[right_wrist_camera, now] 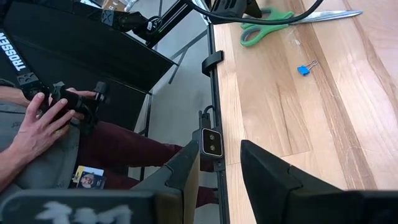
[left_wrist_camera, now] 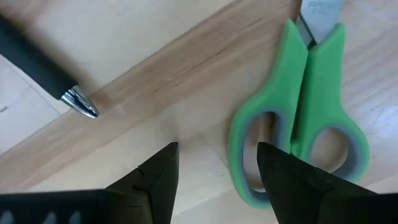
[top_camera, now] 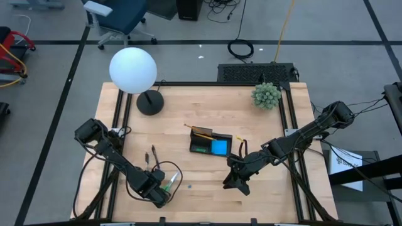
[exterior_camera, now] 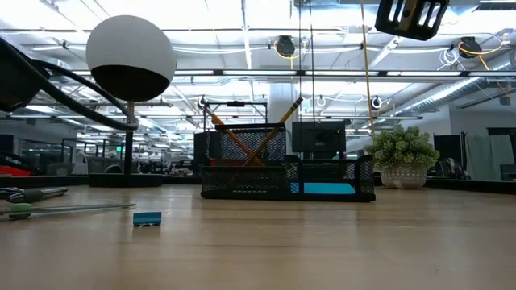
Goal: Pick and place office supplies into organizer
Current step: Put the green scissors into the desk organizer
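Observation:
Green-handled scissors (left_wrist_camera: pixel 298 124) lie flat on the wooden table near its front left (top_camera: pixel 169 182), and a dark pen (left_wrist_camera: pixel 37 68) lies beside them. My left gripper (left_wrist_camera: pixel 217 155) points straight down over the scissors' handle end, open. One handle loop lies partly between the fingers; whether a finger touches it does not show. The black mesh organizer (top_camera: pixel 210 144) stands mid-table with two orange pencils (exterior_camera: pixel 242 141) leaning in its taller section and a blue pad (exterior_camera: pixel 326 188) in a compartment. My right gripper (right_wrist_camera: pixel 214 165) hangs open and empty above the table's front right (top_camera: pixel 237 183).
A small blue clip (top_camera: pixel 190 186) lies between the two grippers near the front edge. A white globe lamp (top_camera: pixel 133 70) on a black round base stands at the far left, and a green spiky plant ball (top_camera: pixel 266 95) at the far right. A person's hands (right_wrist_camera: pixel 43 118) hold a controller beyond the table.

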You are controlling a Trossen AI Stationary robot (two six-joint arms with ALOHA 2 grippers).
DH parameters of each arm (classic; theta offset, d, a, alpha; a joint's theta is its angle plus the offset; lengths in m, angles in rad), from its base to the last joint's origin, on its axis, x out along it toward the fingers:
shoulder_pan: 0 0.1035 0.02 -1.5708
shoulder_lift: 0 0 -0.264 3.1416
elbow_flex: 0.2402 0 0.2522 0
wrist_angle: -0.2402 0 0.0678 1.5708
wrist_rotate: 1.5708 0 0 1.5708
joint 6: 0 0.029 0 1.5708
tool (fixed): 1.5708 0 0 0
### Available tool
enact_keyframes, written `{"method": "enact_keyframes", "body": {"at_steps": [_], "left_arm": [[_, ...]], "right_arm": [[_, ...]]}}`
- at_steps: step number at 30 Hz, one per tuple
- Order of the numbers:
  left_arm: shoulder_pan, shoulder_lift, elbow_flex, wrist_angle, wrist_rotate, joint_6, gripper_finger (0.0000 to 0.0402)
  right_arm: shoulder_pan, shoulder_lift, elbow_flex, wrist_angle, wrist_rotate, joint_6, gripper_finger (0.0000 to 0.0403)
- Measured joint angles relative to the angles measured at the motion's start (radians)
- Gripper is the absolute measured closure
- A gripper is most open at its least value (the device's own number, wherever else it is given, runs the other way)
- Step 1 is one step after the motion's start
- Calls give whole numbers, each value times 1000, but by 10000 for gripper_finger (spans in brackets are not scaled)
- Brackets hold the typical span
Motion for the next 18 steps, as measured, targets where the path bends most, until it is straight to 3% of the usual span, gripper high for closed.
{"method": "enact_keyframes", "body": {"at_steps": [18], "left_arm": [[5,10,0,-1,-11,-2,192]], "right_arm": [[0,0,0,0,0,0,298]]}}
